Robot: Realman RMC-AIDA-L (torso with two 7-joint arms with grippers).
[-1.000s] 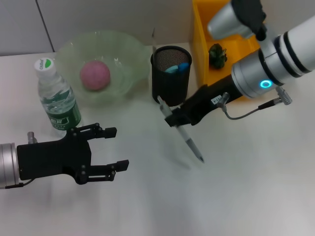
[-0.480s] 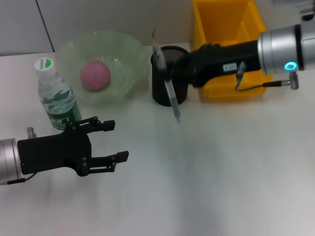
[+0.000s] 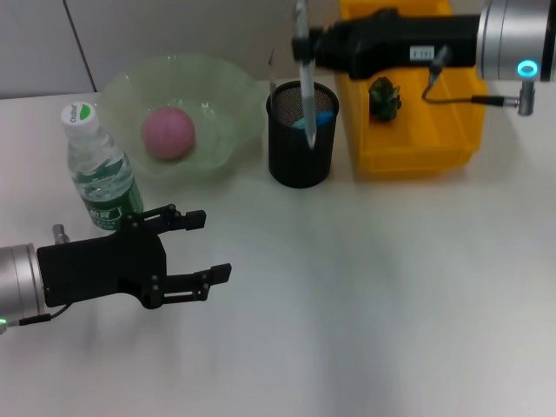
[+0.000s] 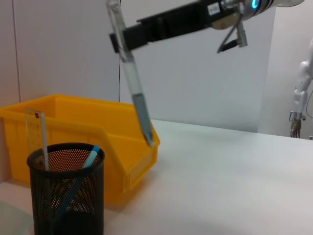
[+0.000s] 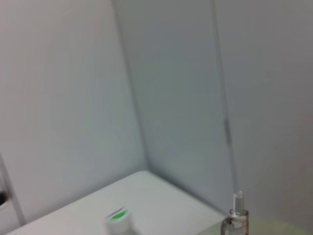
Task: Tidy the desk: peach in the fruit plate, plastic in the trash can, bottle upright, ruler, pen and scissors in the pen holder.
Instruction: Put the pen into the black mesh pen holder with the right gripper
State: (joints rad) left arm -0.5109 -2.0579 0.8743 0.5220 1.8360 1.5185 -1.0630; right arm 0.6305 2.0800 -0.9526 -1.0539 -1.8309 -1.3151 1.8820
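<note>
My right gripper [image 3: 306,45] is shut on a clear pen [image 3: 304,78] and holds it near upright, tip down, near the black mesh pen holder [image 3: 301,156]. The left wrist view shows the pen [image 4: 132,83] hanging to the right of the holder [image 4: 66,193], which holds a clear ruler [image 4: 36,137] and a blue-handled item [image 4: 78,181]. A pink peach [image 3: 168,132] lies in the green glass fruit plate [image 3: 221,100]. A water bottle [image 3: 97,174] stands upright at the left. My left gripper [image 3: 204,245] is open and empty over the table in front of the bottle.
A yellow bin [image 3: 417,130] stands right of the pen holder with a dark green crumpled thing [image 3: 383,95] inside; the bin also shows in the left wrist view [image 4: 98,132]. The right wrist view shows a wall, the bottle's cap [image 5: 117,218] and the pen's top [image 5: 236,215].
My right gripper has lifted the pen from low over the table, swung it up and back, and turned it upright near the pen holder. The left arm has barely moved.
</note>
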